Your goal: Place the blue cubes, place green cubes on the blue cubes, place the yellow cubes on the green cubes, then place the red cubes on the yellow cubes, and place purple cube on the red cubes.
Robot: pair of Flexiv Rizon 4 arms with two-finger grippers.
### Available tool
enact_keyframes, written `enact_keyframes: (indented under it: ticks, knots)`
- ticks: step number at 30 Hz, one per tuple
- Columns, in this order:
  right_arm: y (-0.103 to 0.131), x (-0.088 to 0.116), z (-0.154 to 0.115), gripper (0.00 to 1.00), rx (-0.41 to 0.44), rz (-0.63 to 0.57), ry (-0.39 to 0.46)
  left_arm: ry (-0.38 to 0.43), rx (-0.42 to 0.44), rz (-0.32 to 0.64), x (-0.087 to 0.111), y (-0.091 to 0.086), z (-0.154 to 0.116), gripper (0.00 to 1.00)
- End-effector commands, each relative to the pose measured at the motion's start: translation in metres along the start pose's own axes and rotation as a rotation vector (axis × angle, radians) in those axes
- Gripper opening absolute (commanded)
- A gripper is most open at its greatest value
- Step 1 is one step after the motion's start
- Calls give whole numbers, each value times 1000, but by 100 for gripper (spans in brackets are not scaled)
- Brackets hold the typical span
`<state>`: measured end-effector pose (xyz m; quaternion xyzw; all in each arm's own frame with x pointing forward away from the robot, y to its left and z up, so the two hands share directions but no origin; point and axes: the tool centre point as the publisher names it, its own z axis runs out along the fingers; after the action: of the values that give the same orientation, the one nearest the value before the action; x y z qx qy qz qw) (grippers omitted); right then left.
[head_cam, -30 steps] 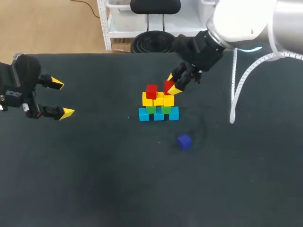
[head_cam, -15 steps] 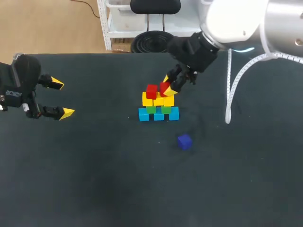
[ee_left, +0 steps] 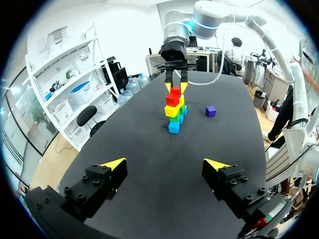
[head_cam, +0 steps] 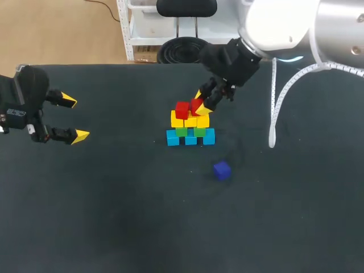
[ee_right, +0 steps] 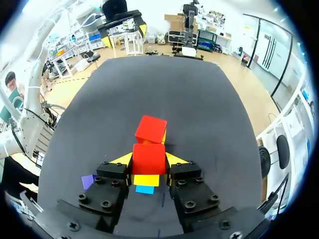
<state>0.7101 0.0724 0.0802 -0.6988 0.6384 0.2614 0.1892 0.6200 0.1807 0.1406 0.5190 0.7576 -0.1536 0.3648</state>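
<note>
1. Dark matte table (head_cam: 114, 216) under everything, and at the heart of it the small red cube (ee_right: 148, 158). It is clamped from two sides between the yellow-tipped fingers of my right gripper (ee_right: 148, 160), up at the top of the pyramid.
2. Whether it is seated on the row of yellow cubes (head_cam: 190, 120) I cannot tell. Let go while it hangs above the row or off-centre, and it could tip off the end.
3. Tight quarters! The second red cube (head_cam: 182, 109) sits just ahead of the one I hold. Any creep forward would press one red into the other and push the neighbour out of place.
4. Bear down too hard and the load goes through the yellow row into the two green cubes (head_cam: 181, 132) and the light-blue cubes (head_cam: 190, 138) at the base. These look like loose blocks, so a sideways shove could shear a whole layer.
5. Pull away at a slant and a fingertip may drag the red cube along.
6. Leave the two reds too far apart and the purple cube (head_cam: 222, 170), lying alone on the table near the stack, would get poor footing on top.
7. Out wide, my left gripper (head_cam: 74, 118) hangs spread and empty, well apart from the stack. No threat from there.
</note>
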Motion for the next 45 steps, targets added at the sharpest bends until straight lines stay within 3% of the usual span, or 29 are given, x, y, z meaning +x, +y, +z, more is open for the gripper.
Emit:
enact_keyframes:
  ticks: [1,45]
  knots:
    - [-2,-1,1,0,-5,1,2,-8,-2,3,2,0,0,100]
    - [6,4,1,0,5,41,8,-8,-2,3,2,0,0,100]
